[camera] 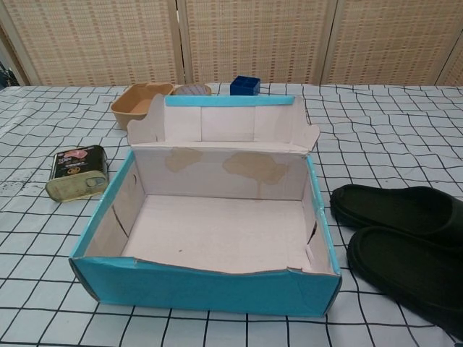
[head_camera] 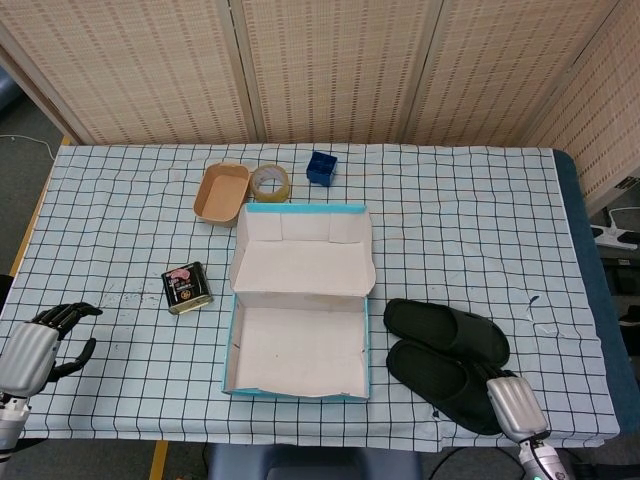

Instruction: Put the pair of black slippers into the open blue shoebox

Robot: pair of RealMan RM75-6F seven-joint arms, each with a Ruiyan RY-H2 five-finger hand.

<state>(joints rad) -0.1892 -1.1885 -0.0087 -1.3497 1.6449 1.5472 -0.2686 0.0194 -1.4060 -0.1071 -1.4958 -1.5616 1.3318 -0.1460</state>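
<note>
Two black slippers lie side by side right of the box, the far slipper point(head_camera: 447, 331) point(camera: 405, 210) and the near slipper point(head_camera: 440, 381) point(camera: 409, 278). The open blue shoebox point(head_camera: 296, 370) point(camera: 202, 288) stands at the table's middle with its lid folded back and nothing inside. My right hand point(head_camera: 514, 408) sits at the near slipper's toe end by the front edge; its fingers reach onto the slipper and are mostly hidden. It does not show in the chest view. My left hand point(head_camera: 40, 340) rests at the front left corner, fingers loosely apart, holding nothing.
A small tin point(head_camera: 187, 288) point(camera: 76, 172) lies left of the box. Behind the box are a tan tray point(head_camera: 221, 194) point(camera: 139, 100), a tape roll point(head_camera: 270, 182) and a small blue box point(head_camera: 321, 166) point(camera: 245, 85). The checked cloth point(head_camera: 470, 230) covers the table.
</note>
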